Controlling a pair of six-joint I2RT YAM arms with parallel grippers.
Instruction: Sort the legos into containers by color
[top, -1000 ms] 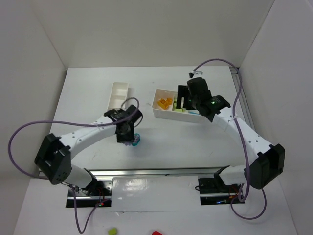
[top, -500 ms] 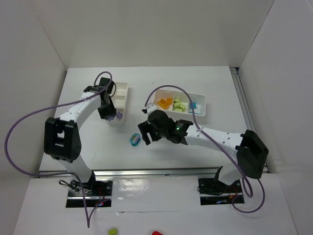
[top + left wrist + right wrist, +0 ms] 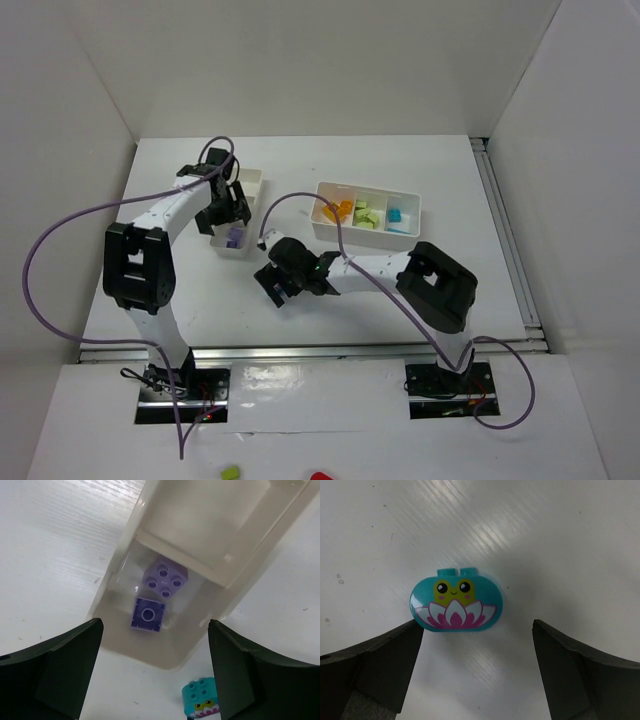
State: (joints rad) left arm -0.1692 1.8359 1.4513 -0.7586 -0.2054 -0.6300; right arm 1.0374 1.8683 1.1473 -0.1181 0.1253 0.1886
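Your left gripper (image 3: 155, 652) hung spread over the narrow tray's (image 3: 120, 560) near compartment. Its wrist camera showed two purple bricks (image 3: 148, 614) there, which from above were only a purple speck. Your right gripper (image 3: 477, 665) stood open over a teal frog brick (image 3: 456, 602), which lay untouched on the table (image 3: 560, 540) and was mostly hidden from the top camera. The wide tray (image 3: 365, 238) held orange, green and teal.

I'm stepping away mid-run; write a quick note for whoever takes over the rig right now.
Left gripper: jaws open, empty, over the narrow tray's near compartment, where two purple bricks lie.
Right gripper: jaws open, empty, above the teal frog brick on the table.
Done: wide tray holds orange bricks, green bricks and a teal brick, one colour per compartment.
Left: the frog brick, likely for the teal compartment; a green and a red piece also lie loose at the near edge of the top view.
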